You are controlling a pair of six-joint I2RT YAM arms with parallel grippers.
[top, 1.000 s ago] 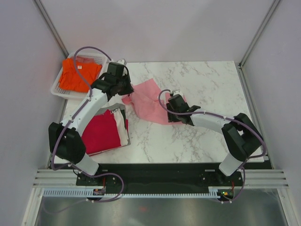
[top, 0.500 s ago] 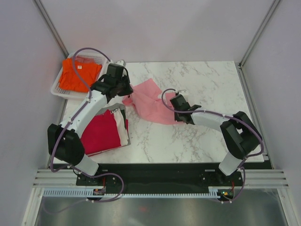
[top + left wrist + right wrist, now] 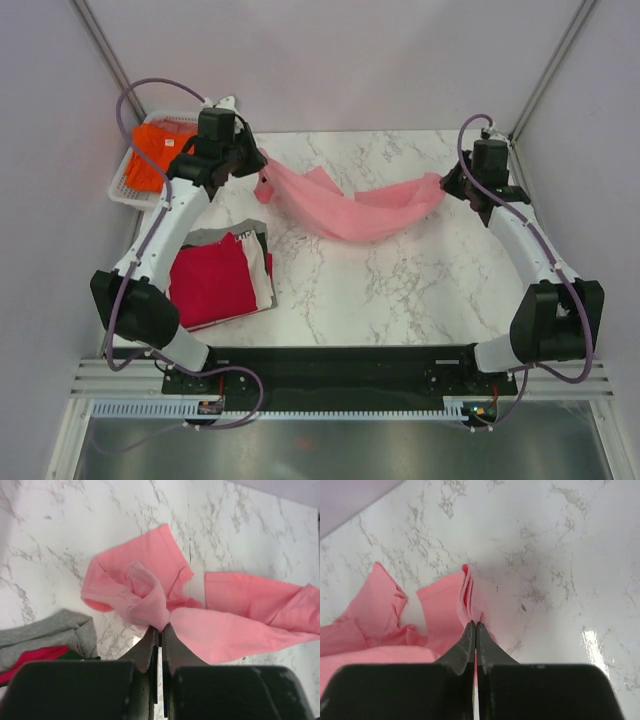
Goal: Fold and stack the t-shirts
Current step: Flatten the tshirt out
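Note:
A light pink t-shirt (image 3: 350,208) hangs stretched between both arms above the marble table (image 3: 400,290), sagging in the middle. My left gripper (image 3: 258,172) is shut on its left end (image 3: 150,607), the cloth bunched at the fingertips. At the far right my right gripper (image 3: 447,186) is shut on a folded edge of the same shirt (image 3: 470,602). A crimson red t-shirt (image 3: 212,280) lies folded at the near left on a stack with white and grey ones under it. An orange t-shirt (image 3: 155,150) lies in the basket.
A white mesh basket (image 3: 122,185) stands at the table's back left corner. The grey shirt's edge (image 3: 45,632) shows in the left wrist view. Grey walls and metal posts close in the back and sides.
The right gripper shut on the pink shirt and swung far to the back right, lifting it. The left arm moved only a little, and the shirt went from crumpled to stretched out.

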